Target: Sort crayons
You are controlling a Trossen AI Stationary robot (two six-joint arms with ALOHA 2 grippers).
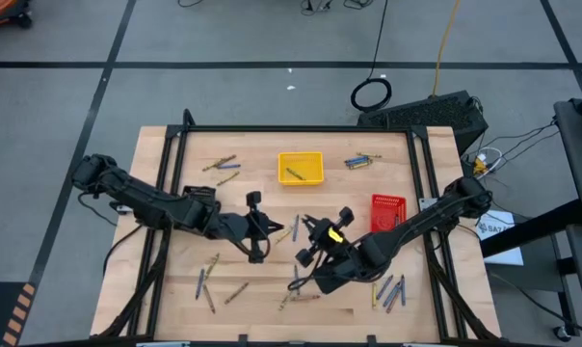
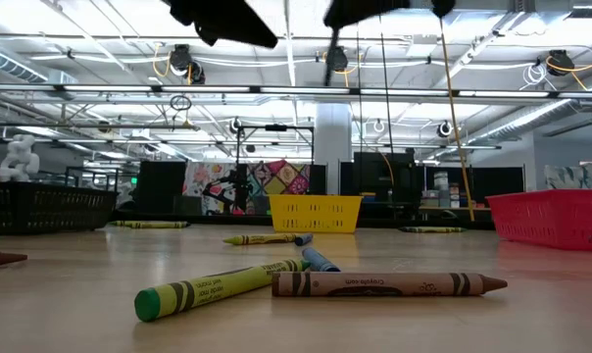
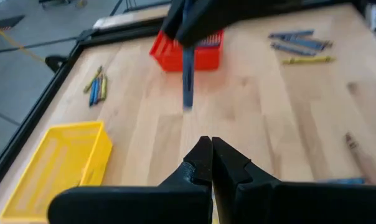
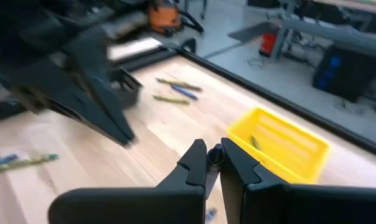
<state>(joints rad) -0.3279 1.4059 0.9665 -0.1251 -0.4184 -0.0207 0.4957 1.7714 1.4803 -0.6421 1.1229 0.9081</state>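
Barely started: one crayon (image 1: 291, 173) is lying in the yellow tray (image 1: 301, 167), at least one blue one is in the red tray, the rest are lying scattered across the table (image 1: 262, 294), while the right gripper (image 3: 187, 37) is pinching a blue crayon (image 3: 188, 81) mid-table and the left gripper (image 3: 211, 152) is hovering with fingers together, empty.

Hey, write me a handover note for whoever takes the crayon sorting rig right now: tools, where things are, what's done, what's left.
Left tool: shut, empty, over mid-table.
Right tool: shut on a blue crayon, held above the table beside the left one.
Done: one crayon lies in the yellow tray. The red tray holds at least one blue crayon.
Left: the loose crayons in the far-left group, far-right group, near-left group and near-right group, plus a few near the middle.
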